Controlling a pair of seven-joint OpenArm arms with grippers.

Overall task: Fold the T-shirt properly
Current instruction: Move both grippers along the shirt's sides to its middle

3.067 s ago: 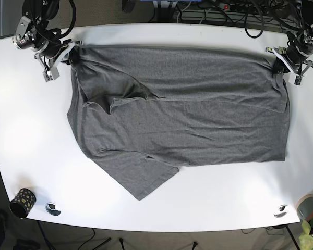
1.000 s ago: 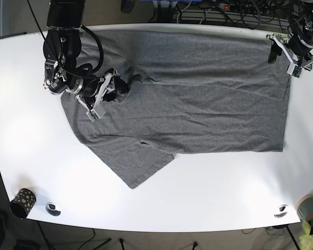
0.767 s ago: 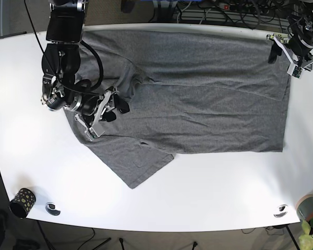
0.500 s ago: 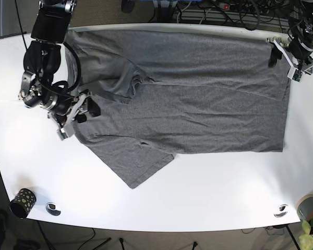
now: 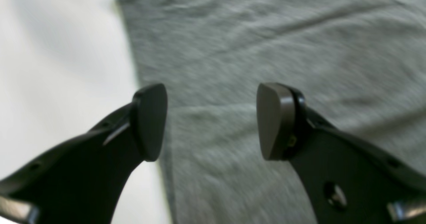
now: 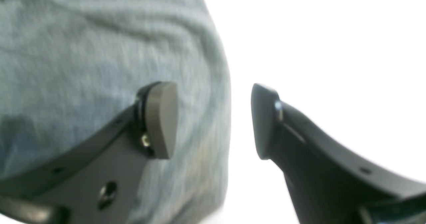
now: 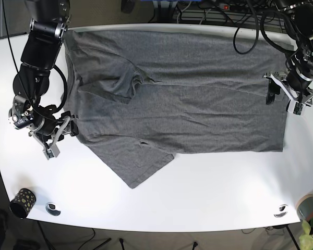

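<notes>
I see a dark speckled cup (image 7: 22, 202) at the near left corner of the white table (image 7: 208, 192); its inside I cannot make out. The grey T-shirt (image 7: 188, 99) lies flat on the far half of the table, its long axis running left to right, one sleeve (image 7: 138, 166) pointing toward the near edge. My left gripper (image 5: 211, 120) is at the shirt's right edge, jaws spread, empty. My right gripper (image 6: 213, 119) is at the left edge, jaws also spread, empty.
</notes>
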